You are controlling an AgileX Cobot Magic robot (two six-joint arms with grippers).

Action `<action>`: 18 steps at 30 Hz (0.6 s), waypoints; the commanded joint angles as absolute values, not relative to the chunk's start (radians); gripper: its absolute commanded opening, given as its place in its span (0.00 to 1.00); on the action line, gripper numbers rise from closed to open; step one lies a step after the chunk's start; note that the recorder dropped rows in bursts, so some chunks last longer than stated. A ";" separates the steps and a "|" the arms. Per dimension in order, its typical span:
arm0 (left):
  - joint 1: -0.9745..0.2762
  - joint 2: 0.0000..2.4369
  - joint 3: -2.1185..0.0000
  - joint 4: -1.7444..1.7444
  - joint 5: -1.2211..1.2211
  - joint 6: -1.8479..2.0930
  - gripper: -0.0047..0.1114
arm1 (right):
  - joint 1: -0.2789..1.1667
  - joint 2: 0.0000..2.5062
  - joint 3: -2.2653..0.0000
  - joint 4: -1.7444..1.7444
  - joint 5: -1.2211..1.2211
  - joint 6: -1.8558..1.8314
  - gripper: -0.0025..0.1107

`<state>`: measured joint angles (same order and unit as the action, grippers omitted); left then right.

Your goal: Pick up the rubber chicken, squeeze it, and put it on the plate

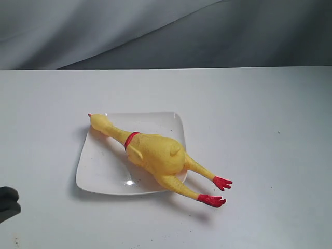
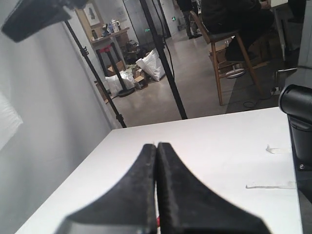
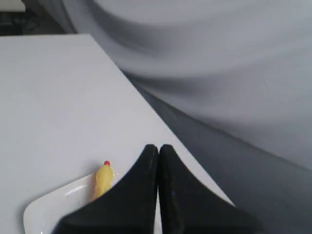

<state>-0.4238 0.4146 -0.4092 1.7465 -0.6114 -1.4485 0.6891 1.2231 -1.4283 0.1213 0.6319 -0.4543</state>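
The yellow rubber chicken [image 1: 153,153] lies diagonally across the white square plate [image 1: 98,171], head at the plate's far left corner, red feet hanging over the near right edge onto the table. Its head [image 3: 103,178] and a plate corner [image 3: 46,209] show in the right wrist view beside my right gripper [image 3: 158,148], which is shut with nothing between its fingers. My left gripper [image 2: 157,146] is shut and empty too; it points across bare table. In the exterior view only a dark bit of the left arm [image 1: 8,203] shows at the lower left edge.
The white table [image 1: 259,119] stretches around the plate, with a grey cloth backdrop [image 1: 166,31] behind it. In the left wrist view, tape marks [image 2: 270,185] show on the table, and a black stand [image 2: 297,126], tripod legs and chairs lie beyond the table edge.
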 commanded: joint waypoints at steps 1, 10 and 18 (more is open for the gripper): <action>-0.430 0.411 -0.411 1.744 -0.613 -1.465 0.04 | 0.718 1.025 -1.213 0.097 0.436 -0.461 0.02; -0.430 0.411 -0.411 1.744 -0.613 -1.465 0.04 | 0.732 0.616 -0.769 0.097 0.133 -0.471 0.02; -0.430 0.411 -0.411 1.744 -0.613 -1.465 0.04 | 0.732 0.383 -0.609 0.097 0.226 -0.465 0.02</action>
